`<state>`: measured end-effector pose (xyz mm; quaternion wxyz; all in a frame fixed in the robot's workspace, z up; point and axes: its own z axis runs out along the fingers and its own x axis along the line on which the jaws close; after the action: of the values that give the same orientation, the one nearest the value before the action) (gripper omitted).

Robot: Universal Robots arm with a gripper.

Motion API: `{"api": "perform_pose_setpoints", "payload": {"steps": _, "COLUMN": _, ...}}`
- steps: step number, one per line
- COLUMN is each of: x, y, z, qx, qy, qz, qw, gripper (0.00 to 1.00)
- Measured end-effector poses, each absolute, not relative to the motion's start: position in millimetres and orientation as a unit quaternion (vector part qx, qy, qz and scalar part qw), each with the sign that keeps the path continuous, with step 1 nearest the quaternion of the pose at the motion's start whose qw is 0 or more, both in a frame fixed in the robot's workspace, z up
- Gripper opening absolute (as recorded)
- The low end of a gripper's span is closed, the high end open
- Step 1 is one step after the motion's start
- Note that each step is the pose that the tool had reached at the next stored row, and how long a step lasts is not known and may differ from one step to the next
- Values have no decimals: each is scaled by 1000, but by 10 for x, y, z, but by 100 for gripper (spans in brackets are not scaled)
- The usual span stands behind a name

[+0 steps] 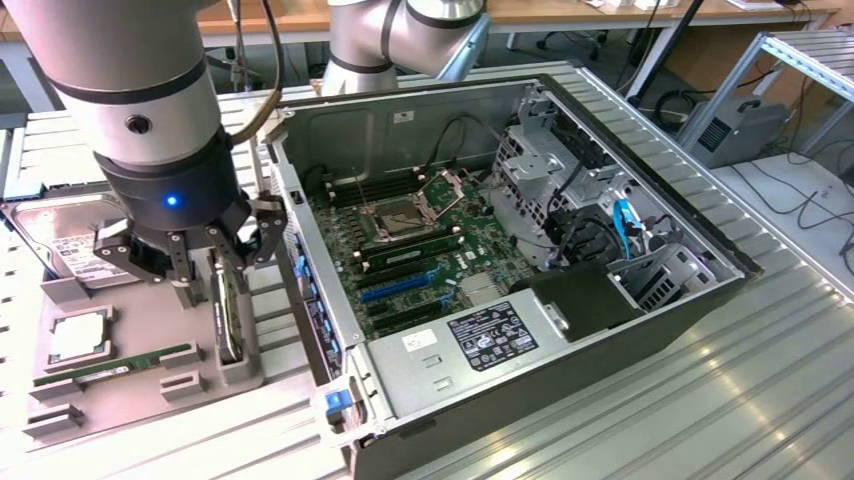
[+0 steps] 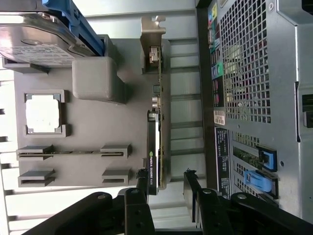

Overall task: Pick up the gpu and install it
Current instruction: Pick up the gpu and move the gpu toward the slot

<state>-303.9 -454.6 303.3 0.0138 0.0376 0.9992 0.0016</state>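
One grey tray (image 1: 144, 322) (image 2: 93, 128) lies on the tabletop (image 1: 747, 400) and carries four parts. The single gpu (image 1: 231, 315) (image 2: 153, 147) stands on its edge in the tray's slot along the side nearest the one open computer case (image 1: 534, 250) (image 2: 244, 73). One hard drive (image 1: 60, 235) (image 2: 39, 39) sits at the tray's far end, with one processor chip (image 1: 78, 335) (image 2: 43, 113) and one RAM stick (image 1: 114, 368) (image 2: 68, 152) on the tray's side away from the case. The one hand (image 1: 220, 275) (image 2: 165, 182) hangs over the tray, part open, its two fingers (image 2: 142, 180) straddling the card's end. Whether they touch it I cannot tell.
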Motion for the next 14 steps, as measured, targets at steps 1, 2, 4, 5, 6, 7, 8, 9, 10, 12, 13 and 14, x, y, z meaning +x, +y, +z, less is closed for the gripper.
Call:
{"api": "perform_pose_setpoints", "payload": {"steps": 1, "x": -3039, "y": -4546, "z": 3031, "qx": 38, "qy": 999, "qz": 2, "qw": 14, "gripper": 42}}
{"api": "perform_pose_setpoints", "payload": {"steps": 2, "x": -3039, "y": -4546, "z": 3028, "qx": 38, "qy": 999, "qz": 2, "qw": 14, "gripper": 42}}
{"api": "perform_pose_setpoints", "payload": {"steps": 4, "x": -3039, "y": -4546, "z": 3022, "qx": 38, "qy": 999, "qz": 2, "qw": 14, "gripper": 42}}
{"api": "perform_pose_setpoints", "payload": {"steps": 5, "x": -3039, "y": -4546, "z": 3017, "qx": 38, "qy": 999, "qz": 2, "qw": 14, "gripper": 42}}
{"api": "perform_pose_setpoints", "payload": {"steps": 6, "x": -3039, "y": -4546, "z": 3013, "qx": 38, "qy": 999, "qz": 2, "qw": 14, "gripper": 42}}
{"api": "perform_pose_setpoints", "payload": {"steps": 7, "x": -3039, "y": -4546, "z": 3011, "qx": 38, "qy": 999, "qz": 2, "qw": 14, "gripper": 42}}
{"api": "perform_pose_setpoints", "payload": {"steps": 8, "x": -3039, "y": -4546, "z": 3007, "qx": 38, "qy": 999, "qz": 2, "qw": 14, "gripper": 42}}
{"api": "perform_pose_setpoints", "payload": {"steps": 9, "x": -3039, "y": -4546, "z": 3004, "qx": 38, "qy": 999, "qz": 2, "qw": 14, "gripper": 42}}
{"api": "perform_pose_setpoints", "payload": {"steps": 10, "x": -3039, "y": -4546, "z": 3002, "qx": 38, "qy": 999, "qz": 2, "qw": 14, "gripper": 42}}
{"api": "perform_pose_setpoints", "payload": {"steps": 12, "x": -3039, "y": -4546, "z": 2996, "qx": 38, "qy": 999, "qz": 2, "qw": 14, "gripper": 42}}
{"api": "perform_pose_setpoints", "payload": {"steps": 13, "x": -3039, "y": -4546, "z": 2993, "qx": 38, "qy": 999, "qz": 2, "qw": 14, "gripper": 42}}
{"api": "perform_pose_setpoints", "payload": {"steps": 14, "x": -3039, "y": -4546, "z": 2991, "qx": 38, "qy": 999, "qz": 2, "qw": 14, "gripper": 42}}
